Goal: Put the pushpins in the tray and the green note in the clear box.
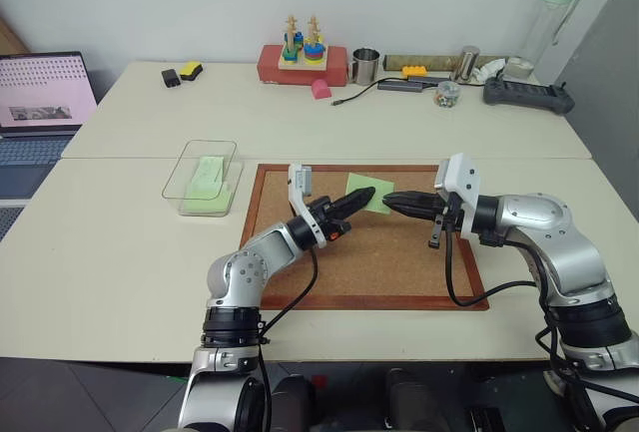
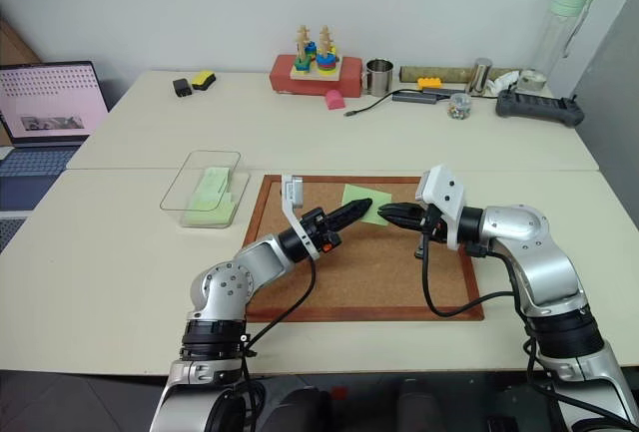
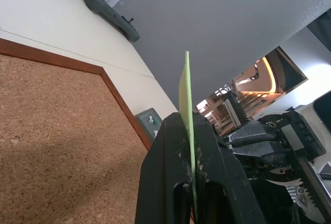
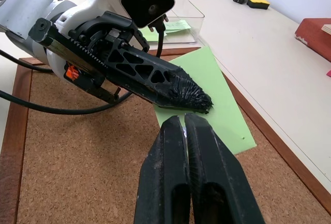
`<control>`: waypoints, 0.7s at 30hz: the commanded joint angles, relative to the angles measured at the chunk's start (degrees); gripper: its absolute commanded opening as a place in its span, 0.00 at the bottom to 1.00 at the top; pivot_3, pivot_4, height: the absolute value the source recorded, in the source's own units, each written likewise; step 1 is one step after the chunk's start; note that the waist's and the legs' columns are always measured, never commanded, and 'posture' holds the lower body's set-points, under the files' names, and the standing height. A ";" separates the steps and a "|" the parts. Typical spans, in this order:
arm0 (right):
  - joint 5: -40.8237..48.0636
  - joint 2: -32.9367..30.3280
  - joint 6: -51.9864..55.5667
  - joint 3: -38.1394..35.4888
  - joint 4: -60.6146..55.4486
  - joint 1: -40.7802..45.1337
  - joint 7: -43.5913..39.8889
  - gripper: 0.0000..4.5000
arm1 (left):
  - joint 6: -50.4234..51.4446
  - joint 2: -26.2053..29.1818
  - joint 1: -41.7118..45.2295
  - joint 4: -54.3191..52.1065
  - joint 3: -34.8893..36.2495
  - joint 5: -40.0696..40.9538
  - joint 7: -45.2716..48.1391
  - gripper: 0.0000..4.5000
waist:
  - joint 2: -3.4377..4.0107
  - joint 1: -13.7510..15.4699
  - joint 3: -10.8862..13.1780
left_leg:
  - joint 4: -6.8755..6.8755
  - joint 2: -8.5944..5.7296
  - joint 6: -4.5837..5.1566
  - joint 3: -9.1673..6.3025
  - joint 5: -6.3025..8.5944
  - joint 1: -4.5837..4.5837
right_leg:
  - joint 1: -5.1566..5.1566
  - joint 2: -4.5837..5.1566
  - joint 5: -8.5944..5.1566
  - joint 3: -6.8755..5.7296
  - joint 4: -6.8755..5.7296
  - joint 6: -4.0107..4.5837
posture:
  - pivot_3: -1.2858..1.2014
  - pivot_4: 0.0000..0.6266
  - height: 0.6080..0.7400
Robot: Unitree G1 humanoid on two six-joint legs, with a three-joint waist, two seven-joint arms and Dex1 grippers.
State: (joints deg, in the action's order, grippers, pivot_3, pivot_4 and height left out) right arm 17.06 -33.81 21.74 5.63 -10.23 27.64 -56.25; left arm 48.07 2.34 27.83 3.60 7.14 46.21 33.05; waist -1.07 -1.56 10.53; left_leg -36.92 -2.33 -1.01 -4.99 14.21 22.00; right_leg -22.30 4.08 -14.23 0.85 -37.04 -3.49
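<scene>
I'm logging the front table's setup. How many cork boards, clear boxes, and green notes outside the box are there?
cork board: 1
clear box: 1
green note outside the box: 1, pinched in the left gripper
Total: 3

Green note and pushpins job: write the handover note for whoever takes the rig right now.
Left gripper: shut on the green note, held over the cork board.
Right gripper: shut, tips close beside the left's; whether it holds a pin cannot be told.
Clear box: beside the board, green slips already inside.
Done: note gripped.
Left: carry the note to the clear box, release. Pushpins and tray: not made out.
</scene>
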 commanded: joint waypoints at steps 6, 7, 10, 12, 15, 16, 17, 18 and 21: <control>6.82 -1.01 4.47 -6.03 -5.70 0.50 2.00 0.00 | -4.35 -0.14 0.77 0.77 -1.80 -4.70 -2.14 0.01 | 0.00 0.14 0.00 | 0.00 -0.01 0.00 -0.01 0.00 0.01 | 0.00 0.00 0.00 0.00 0.01 0.00 | 0.52 0.24 1.00; 7.32 -1.79 5.45 -7.28 -5.72 0.09 2.43 0.00 | -4.63 -0.32 0.96 0.92 -1.75 -4.86 -2.25 0.01 | -0.01 0.16 0.00 | 0.00 -0.01 0.00 -0.01 0.00 0.01 | 0.01 0.00 0.00 0.00 0.02 0.00 | 0.52 0.24 1.00; 6.13 -5.73 6.95 -10.45 -4.38 -2.30 3.28 0.00 | -4.67 -0.69 1.16 -0.36 -1.30 -4.24 -2.56 0.01 | -0.01 0.31 0.00 | 0.00 -0.01 0.01 -0.01 0.00 0.03 | 0.01 0.01 0.00 -0.01 0.05 0.00 | 0.52 0.24 1.00; 2.97 -9.09 6.11 -11.84 -1.12 -4.62 4.63 0.00 | -4.09 -0.23 0.90 -2.59 -1.17 -3.42 -2.36 0.01 | -0.01 0.59 0.01 | 0.00 -0.01 0.01 -0.02 0.01 0.04 | 0.01 0.01 0.00 -0.02 0.05 0.00 | 0.52 0.24 1.00; -0.93 -12.47 4.17 -12.91 4.48 -7.60 6.98 0.00 | -3.24 0.87 0.04 -5.96 -1.34 -2.67 -2.06 0.01 | -0.05 1.21 0.03 | 0.00 -0.02 0.01 0.07 0.01 0.08 | 0.00 0.01 0.00 -0.01 0.09 0.00 | 0.52 0.24 1.00; -1.79 -12.83 4.10 -13.01 6.31 -8.22 7.85 0.00 | -2.92 1.11 -0.24 -6.80 -1.18 -2.31 -2.18 0.01 | -0.05 1.22 0.03 | 0.00 -0.02 0.01 0.14 0.01 0.08 | -0.02 0.01 0.00 0.00 0.08 0.00 | 0.52 0.24 1.00; -2.81 -12.87 3.48 -13.07 8.43 -8.66 8.84 0.00 | -2.72 1.36 -0.55 -7.68 -1.16 -2.11 -2.28 0.01 | -0.05 1.19 0.03 | 0.00 -0.01 0.01 0.20 0.01 0.07 | -0.02 0.01 0.00 0.03 0.08 0.00 | 0.52 0.24 1.00; -3.49 -12.76 3.11 -13.02 10.20 -8.84 9.64 0.00 | -2.57 1.58 -0.81 -8.38 -1.22 -1.98 -2.39 0.01 | -0.04 1.13 0.03 | 0.01 0.01 0.01 0.22 0.01 0.06 | -0.02 0.01 0.00 0.04 0.07 0.00 | 0.52 0.24 1.00; -4.75 -12.06 2.69 -12.51 14.60 -8.48 11.20 0.00 | -2.29 2.19 -1.31 -9.77 -1.66 -2.04 -2.49 0.01 | -0.04 1.06 0.02 | 0.01 0.02 0.01 0.28 0.00 0.01 | 0.00 0.00 0.00 0.08 0.06 0.00 | 0.52 0.24 1.00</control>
State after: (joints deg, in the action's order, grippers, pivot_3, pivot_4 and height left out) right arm 13.51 -46.00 26.03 -5.75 2.43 18.53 -46.50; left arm 45.77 4.09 26.96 -3.22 5.56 42.94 30.54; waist -1.11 -0.50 10.55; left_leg -36.91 -2.32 -1.00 -4.69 14.22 22.01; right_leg -22.31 4.08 -14.23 0.94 -36.97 -3.49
